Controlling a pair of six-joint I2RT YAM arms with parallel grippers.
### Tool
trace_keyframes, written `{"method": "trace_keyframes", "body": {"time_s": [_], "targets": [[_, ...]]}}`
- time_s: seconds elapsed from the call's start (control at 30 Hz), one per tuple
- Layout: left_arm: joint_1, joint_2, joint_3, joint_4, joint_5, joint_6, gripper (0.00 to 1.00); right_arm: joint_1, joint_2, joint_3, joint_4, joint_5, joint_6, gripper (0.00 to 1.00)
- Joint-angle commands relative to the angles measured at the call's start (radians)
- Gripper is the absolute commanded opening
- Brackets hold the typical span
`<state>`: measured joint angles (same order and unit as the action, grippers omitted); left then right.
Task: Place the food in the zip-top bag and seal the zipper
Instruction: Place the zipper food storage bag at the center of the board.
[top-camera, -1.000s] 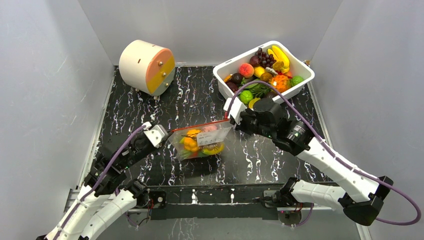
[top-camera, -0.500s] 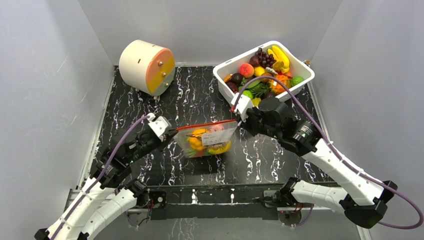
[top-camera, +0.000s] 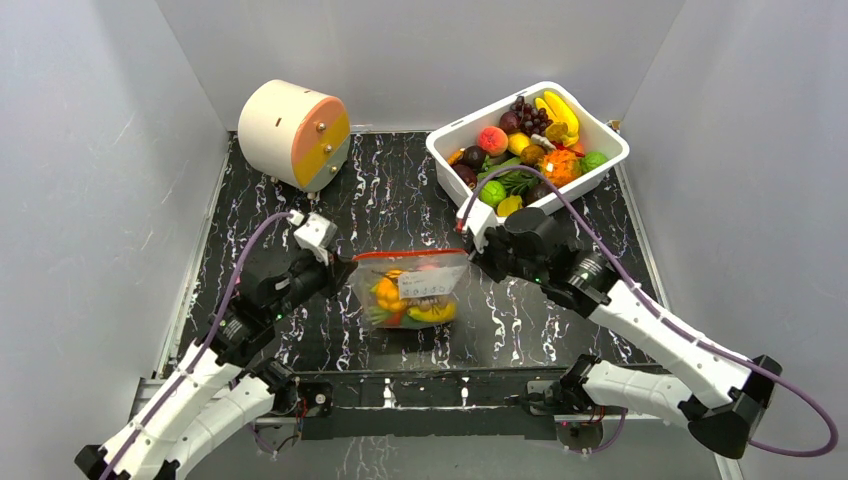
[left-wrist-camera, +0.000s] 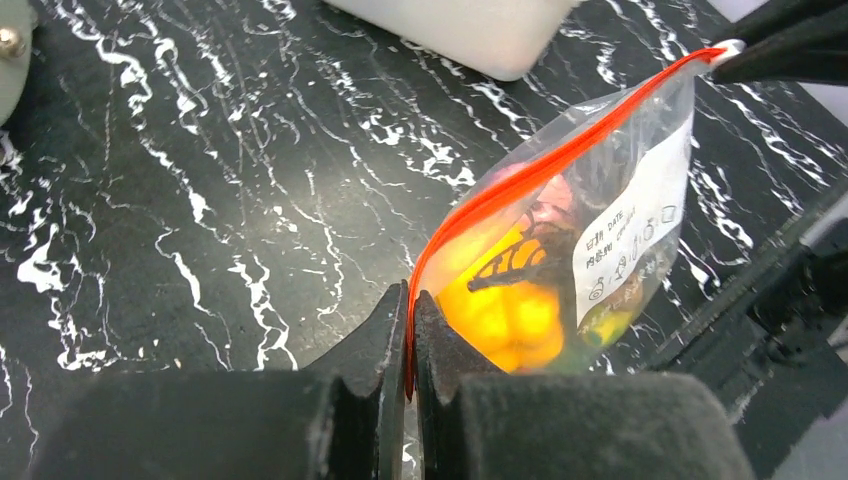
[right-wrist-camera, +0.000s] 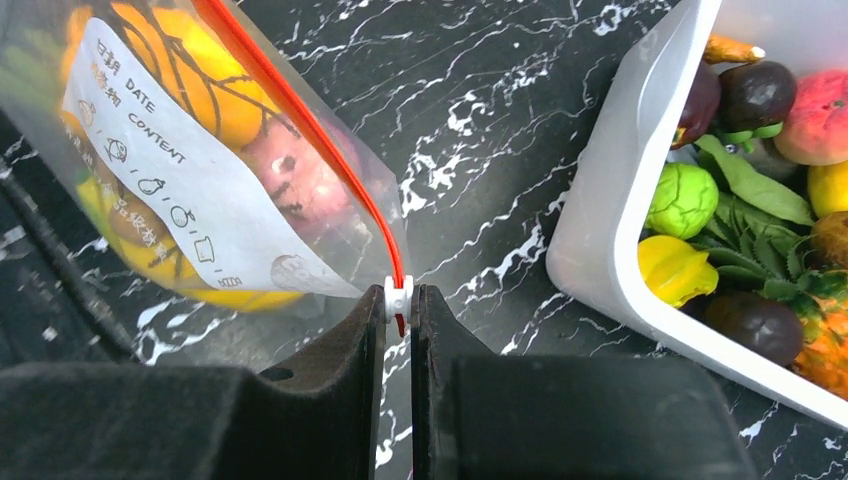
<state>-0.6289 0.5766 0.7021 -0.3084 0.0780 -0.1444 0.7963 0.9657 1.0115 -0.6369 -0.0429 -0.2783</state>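
The zip-top bag (top-camera: 410, 290) hangs stretched between my two grippers over the middle of the black table. It is clear, carries a white label, and holds food (left-wrist-camera: 505, 310): yellow, orange and pink toy pieces. Its orange-red zipper (top-camera: 410, 254) runs level along the top. My left gripper (left-wrist-camera: 410, 300) is shut on the zipper's left end (left-wrist-camera: 560, 160). At the right end, my right gripper (right-wrist-camera: 398, 297) is shut on the zipper's small white slider (right-wrist-camera: 398, 290). More food (top-camera: 530, 140) fills the white tub.
The white tub (top-camera: 610, 165) stands at the back right, close behind my right gripper, and its wall (right-wrist-camera: 620, 230) shows in the right wrist view. A cream and orange round drawer box (top-camera: 295, 135) sits at the back left. Grey walls enclose the table.
The bag came down slightly. My left gripper moved down with its end. My right gripper kept its grip on the slider end.
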Motion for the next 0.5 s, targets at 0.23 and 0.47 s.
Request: {"method": "trace_keyframes", "body": {"time_s": [0.23,0.47], "targets": [[0.006,0.223,0.061,0.095,-0.178,-0.024,0.00,-0.003,0.091,0.006,0.386,0.027,0.019,0.39],[0.008,0.331,0.093,0.093,-0.296,0.021,0.00,-0.003,-0.004,-0.044,0.450,0.016,0.039,0.67]]}}
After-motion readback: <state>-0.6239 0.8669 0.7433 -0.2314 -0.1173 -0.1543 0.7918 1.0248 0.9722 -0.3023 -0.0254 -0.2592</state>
